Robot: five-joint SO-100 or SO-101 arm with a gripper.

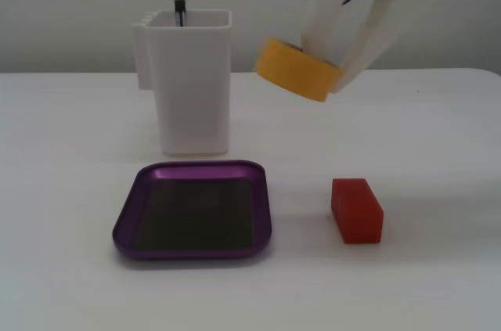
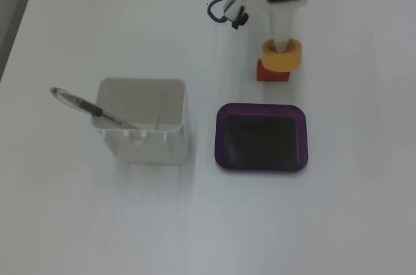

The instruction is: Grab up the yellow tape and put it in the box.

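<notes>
The yellow tape (image 1: 297, 70) hangs tilted in the air, held in my white gripper (image 1: 329, 61), well above the table and to the right of the white container. In the fixed view from above, the tape (image 2: 283, 59) sits at the tip of my gripper (image 2: 281, 47), over the red block and just beyond the box's far edge. The box (image 1: 133, 217) is a shallow purple tray with a dark bottom, lying empty on the table in front of the container; it also shows in the fixed view from above (image 2: 260, 108). My gripper is shut on the tape.
A tall white plastic container (image 1: 192, 80) with a pen (image 2: 91, 109) in it stands behind the tray. A red block (image 1: 357, 210) lies to the right of the tray. Loose cables (image 2: 227, 5) hang by the arm.
</notes>
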